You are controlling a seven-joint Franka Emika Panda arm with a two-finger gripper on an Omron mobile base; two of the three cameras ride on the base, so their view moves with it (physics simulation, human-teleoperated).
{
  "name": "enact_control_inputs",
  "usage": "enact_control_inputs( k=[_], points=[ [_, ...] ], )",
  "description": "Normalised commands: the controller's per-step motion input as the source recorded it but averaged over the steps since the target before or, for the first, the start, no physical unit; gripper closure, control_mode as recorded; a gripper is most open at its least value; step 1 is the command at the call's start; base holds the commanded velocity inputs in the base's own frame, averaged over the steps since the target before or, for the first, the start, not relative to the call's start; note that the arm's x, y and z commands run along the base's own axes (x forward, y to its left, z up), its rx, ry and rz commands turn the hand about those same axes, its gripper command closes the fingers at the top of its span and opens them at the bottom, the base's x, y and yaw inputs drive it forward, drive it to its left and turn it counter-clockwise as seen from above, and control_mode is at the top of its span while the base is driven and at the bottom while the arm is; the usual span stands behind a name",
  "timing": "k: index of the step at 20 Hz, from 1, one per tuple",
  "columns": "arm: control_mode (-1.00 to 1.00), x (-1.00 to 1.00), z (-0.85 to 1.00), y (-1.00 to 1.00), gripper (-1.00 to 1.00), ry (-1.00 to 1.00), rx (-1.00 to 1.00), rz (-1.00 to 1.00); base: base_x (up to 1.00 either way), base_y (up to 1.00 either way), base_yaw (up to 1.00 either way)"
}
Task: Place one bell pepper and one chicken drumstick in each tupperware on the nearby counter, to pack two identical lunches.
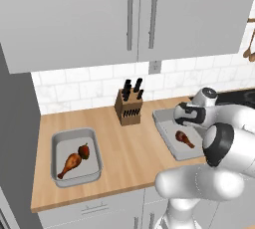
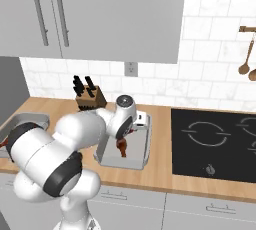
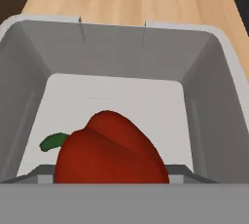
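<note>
Pepper (image 3: pixel 109 152), lower centre: firm, smooth, slippery, light; grasp across body. Gripper (image 2: pixel 131 126) appears open above it.

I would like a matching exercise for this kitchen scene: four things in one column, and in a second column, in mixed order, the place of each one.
Things:
1. knife block
2. left tupperware
3. stovetop
4. bell pepper under the gripper

Places:
a. at the counter's right end, past both tubs
b. against the tiled wall, between the two tubs
c. in the right tupperware, seen in the hand view
d. near the counter's left end, holding a drumstick and a pepper

Pairs: 1-b, 2-d, 3-a, 4-c
</note>
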Motion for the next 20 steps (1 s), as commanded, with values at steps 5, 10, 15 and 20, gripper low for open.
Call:
enact_control_inputs(
  k=[5,10,15,20],
  points=[
    [-1.00,0.37,-0.36,0.00,1.00,0.05,0.00,0.00,0.00,0.00,0.00],
    [-1.00,0.26,-0.35,0.00,1.00,0.07,0.00,0.00,0.00,0.00,0.00],
    [-1.00,0.18,-0.39,0.00,-1.00,0.04,0.00,0.00,0.00,0.00,0.00],
    [-1.00,0.02,-0.09,0.00,-1.00,0.00,0.00,0.00,0.00,0.00,0.00]
  ],
)
